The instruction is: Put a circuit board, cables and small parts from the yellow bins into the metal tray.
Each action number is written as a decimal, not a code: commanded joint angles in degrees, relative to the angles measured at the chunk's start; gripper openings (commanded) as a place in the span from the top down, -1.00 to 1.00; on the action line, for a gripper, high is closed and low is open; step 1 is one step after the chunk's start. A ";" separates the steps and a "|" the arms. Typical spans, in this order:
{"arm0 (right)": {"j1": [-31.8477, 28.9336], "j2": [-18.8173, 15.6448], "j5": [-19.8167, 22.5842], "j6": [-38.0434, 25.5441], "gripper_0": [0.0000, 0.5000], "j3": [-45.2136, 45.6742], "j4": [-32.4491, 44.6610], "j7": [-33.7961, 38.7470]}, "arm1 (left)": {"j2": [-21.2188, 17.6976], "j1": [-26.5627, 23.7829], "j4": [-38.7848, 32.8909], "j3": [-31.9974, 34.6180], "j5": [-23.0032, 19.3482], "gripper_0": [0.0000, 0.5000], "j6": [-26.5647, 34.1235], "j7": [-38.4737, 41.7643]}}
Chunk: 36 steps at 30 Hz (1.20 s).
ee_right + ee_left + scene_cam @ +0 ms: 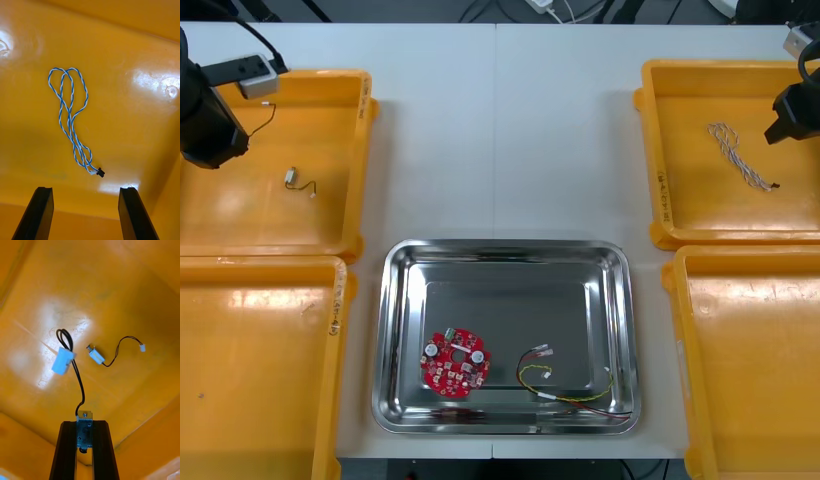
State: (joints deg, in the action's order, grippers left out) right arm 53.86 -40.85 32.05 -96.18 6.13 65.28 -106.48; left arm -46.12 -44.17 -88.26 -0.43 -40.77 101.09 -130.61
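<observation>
Fingers spread, the right gripper (85, 190) hovers over the blue-and-white cable (69, 116) mid-floor in the far right bin (700, 200); the cable runs lengthwise away from the fingers, black plug nearest. The left gripper (85, 423) pinches a small metal part (84, 435) above the far left bin (240, 220). Bin-rim lettering is unreadable

Circuit board (455, 363) lies left of cable (565, 399) in tray (505, 246).

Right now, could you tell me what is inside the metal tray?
A round red circuit board and a red and yellow cable lie apart in the metal tray. Nothing covers any of it.
</observation>
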 commanded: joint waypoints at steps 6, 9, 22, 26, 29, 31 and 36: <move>3.88 -1.34 0.47 4.77 -1.00 1.52 -5.08 -7.87 | 0.07 -1.62 -10.97 1.84 -0.19 1.00 6.40 17.59; 5.11 -1.25 0.99 5.65 -1.00 1.70 -8.42 -11.39 | 2.35 -1.62 -13.79 2.80 0.60 1.00 8.43 21.01; 5.90 0.33 1.87 7.94 -1.00 1.96 -11.84 -17.63 | 14.04 -1.54 -22.93 3.42 10.18 1.00 8.91 29.98; 6.08 1.30 1.79 9.25 -1.00 1.96 -13.51 -18.77 | 16.15 -1.54 -23.98 -0.18 12.11 1.00 8.91 35.43; 6.52 2.09 1.52 11.19 -1.00 1.96 -15.27 -22.02 | 17.47 -1.54 -24.42 -2.91 13.34 1.00 8.91 39.38; 6.78 2.35 1.35 11.80 -1.00 1.96 -16.15 -23.34 | 18.26 -1.54 -24.51 -4.32 13.96 1.00 8.91 41.67; 7.13 2.79 0.82 11.80 -1.00 1.96 -16.50 -24.04 | 20.72 -1.36 -24.95 -8.01 15.63 1.00 8.91 48.08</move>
State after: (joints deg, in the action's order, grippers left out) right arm 57.68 -38.53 33.53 -84.84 6.23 48.11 -130.60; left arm -27.77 -44.17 -110.89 -6.29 -26.51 109.65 -84.04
